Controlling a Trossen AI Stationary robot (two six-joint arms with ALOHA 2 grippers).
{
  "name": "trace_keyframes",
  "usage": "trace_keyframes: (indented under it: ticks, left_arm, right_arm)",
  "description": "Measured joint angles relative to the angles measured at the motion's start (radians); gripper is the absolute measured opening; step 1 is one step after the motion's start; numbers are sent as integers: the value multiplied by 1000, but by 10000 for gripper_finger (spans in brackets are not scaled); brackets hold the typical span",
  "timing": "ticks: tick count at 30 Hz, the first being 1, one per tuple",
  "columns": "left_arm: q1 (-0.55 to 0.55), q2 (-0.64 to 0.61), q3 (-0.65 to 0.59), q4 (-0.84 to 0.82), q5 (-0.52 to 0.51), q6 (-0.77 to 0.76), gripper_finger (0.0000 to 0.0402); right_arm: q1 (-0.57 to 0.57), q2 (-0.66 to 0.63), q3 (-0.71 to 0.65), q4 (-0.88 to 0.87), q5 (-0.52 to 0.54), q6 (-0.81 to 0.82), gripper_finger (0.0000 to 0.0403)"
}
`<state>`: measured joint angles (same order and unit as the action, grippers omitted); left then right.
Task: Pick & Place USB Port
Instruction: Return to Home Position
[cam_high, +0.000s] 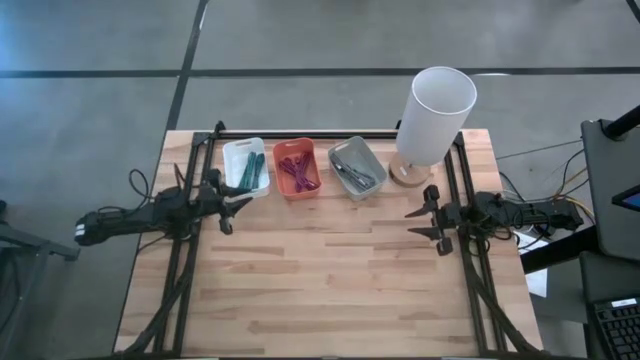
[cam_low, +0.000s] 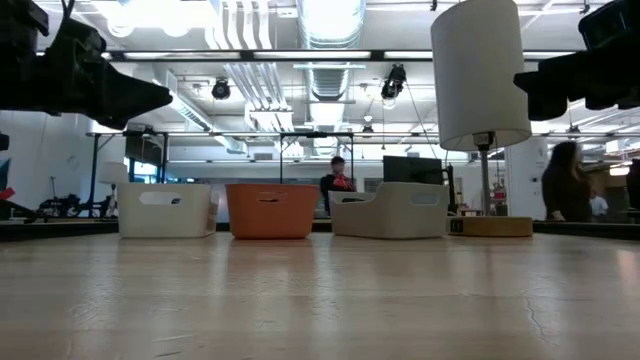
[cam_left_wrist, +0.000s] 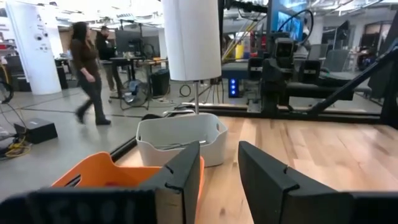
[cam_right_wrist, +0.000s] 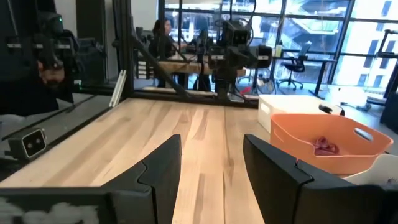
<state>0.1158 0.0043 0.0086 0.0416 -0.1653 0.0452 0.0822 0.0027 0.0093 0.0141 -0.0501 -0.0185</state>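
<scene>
Pale plank table (cam_high: 330, 290) on grey concrete; open workshop behind, a person (cam_left_wrist: 87, 71) mid-stride. Upper middle of the high view: white bin (cam_high: 233, 160), orange bin (cam_high: 295, 143), grey bin (cam_high: 340, 152), lamp (cam_high: 435, 110). Dark bluish plastic cutlery (cam_high: 252, 172) lying side by side inside the white bin. Left gripper (cam_high: 238, 212) just below it, right gripper (cam_high: 414, 224) mid-right, both with fingers apart, empty.

From above, the pieces (cam_high: 250, 172) in the white bin (cam_high: 233, 158) and orange bin are plastic cutlery, and the pieces in the grey bin (cam_high: 371, 158) are metal cutlery. In the low view the 3 bins' walls hide everything inside them, and the lamp shade (cam_low: 478, 70) is cut off by the top edge. In the right wrist view the orange bin covers most of the white bin, and only 1 corner of the grey bin shows.
</scene>
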Motion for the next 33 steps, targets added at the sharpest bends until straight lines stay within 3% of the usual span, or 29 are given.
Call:
trace_keyframes:
  ticks: [10,15,33]
  left_arm:
    - [0,12,-1,-11,7,-5,115]
    - [0,18,-1,-11,6,-21,115]
    - [-1,18,-2,-11,4,-23,115]
  right_arm:
    - [0,12,0,1,-2,-4,169]
    - [0,13,0,1,-2,68,169]
    - [0,13,0,1,0,15,169]
